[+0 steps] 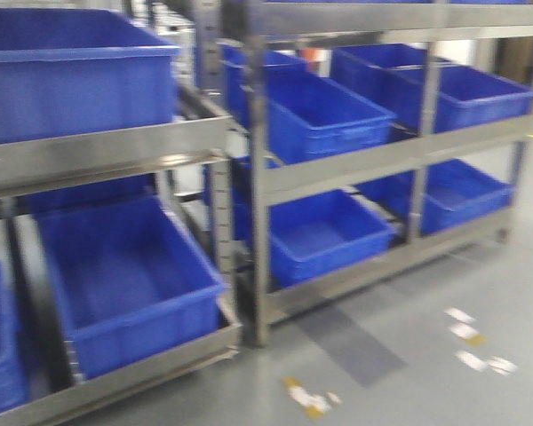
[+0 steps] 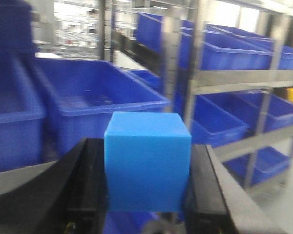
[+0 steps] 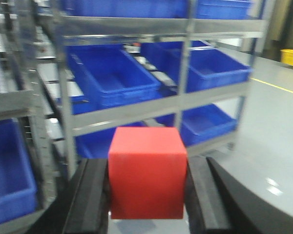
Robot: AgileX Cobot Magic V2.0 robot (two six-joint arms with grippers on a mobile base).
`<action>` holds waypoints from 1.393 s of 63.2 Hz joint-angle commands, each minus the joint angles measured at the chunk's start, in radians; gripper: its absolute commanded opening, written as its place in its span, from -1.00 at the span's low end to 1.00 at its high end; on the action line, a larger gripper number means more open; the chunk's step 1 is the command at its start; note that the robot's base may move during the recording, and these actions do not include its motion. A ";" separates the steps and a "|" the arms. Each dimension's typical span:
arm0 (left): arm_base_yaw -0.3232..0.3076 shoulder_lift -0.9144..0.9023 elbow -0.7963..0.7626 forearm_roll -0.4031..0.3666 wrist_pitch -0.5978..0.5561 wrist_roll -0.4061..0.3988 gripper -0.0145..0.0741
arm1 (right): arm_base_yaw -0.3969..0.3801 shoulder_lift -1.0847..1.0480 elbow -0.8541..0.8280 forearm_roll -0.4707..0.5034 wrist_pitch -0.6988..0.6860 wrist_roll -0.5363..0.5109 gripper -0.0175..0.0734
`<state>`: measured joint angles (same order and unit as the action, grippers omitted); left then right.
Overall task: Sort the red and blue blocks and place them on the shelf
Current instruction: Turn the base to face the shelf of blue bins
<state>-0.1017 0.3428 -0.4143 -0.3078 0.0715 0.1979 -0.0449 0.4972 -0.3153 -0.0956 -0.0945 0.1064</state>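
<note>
Currently the left end effector (image 2: 147,197) is closed on a light-blue plastic cube (image 2: 147,165) and the right end effector (image 3: 146,197) on a red plastic cube (image 3: 147,170), both held short of the steel shelving (image 1: 107,151). Identical deep-blue plastic bins (image 1: 324,120) invite a mis-sorted drop.

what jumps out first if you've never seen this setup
Two bright cubes, close to the lens: a blue block clamped in the left gripper in the left wrist view, and a red block clamped in the right gripper in the right wrist view. Behind them, rows of blue bins fill the steel shelves in the front view.
</note>
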 commanded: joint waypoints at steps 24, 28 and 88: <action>0.002 0.009 -0.028 -0.009 -0.085 -0.004 -0.39 | -0.002 0.002 -0.031 -0.004 -0.085 0.001 -0.49; 0.002 0.009 -0.028 -0.009 -0.085 -0.004 -0.39 | -0.002 0.002 -0.031 -0.004 -0.085 0.001 -0.49; 0.002 0.009 -0.028 -0.009 -0.085 -0.004 -0.39 | -0.002 0.002 -0.031 -0.004 -0.085 0.001 -0.49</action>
<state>-0.1017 0.3428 -0.4143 -0.3078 0.0715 0.1979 -0.0449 0.4972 -0.3153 -0.0956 -0.0945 0.1064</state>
